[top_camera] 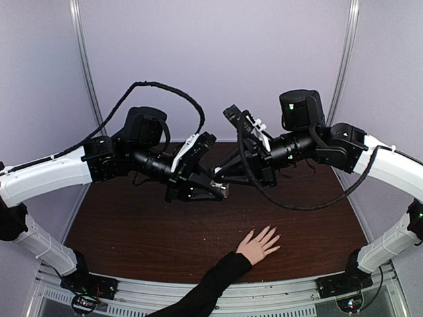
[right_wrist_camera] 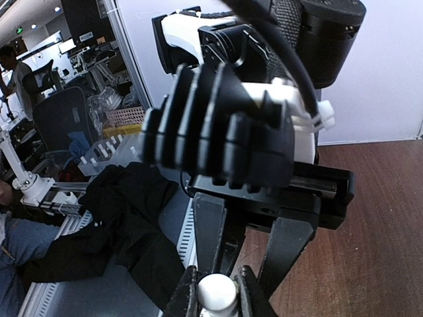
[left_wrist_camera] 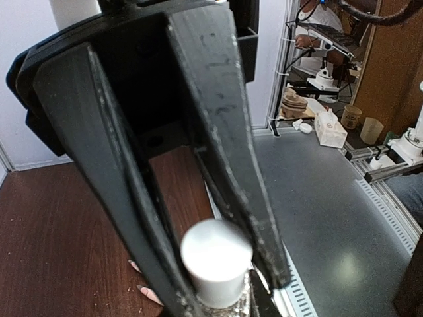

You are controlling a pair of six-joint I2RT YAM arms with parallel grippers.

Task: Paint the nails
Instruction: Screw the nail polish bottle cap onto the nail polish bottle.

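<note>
A light-skinned hand (top_camera: 256,246) in a black sleeve lies flat on the brown table (top_camera: 132,231), fingers spread. Its pale nails (top_camera: 271,232) point to the far right, and two nails (left_wrist_camera: 147,290) show in the left wrist view. Above the table's middle both grippers meet at a small bottle (top_camera: 222,187). My left gripper (top_camera: 213,191) is shut on its glittery glass body (left_wrist_camera: 228,305). My right gripper (right_wrist_camera: 217,294) has its tips pressed on either side of the white cap (right_wrist_camera: 217,289). In the left wrist view the right arm's fingers (left_wrist_camera: 218,132) flank that cap (left_wrist_camera: 215,259).
A metal rail (top_camera: 198,290) runs along the table's near edge, crossed by the sleeve. Pale enclosure walls stand behind and to the sides. Off the table lie a black garment (right_wrist_camera: 125,224) and a tissue box (left_wrist_camera: 329,129).
</note>
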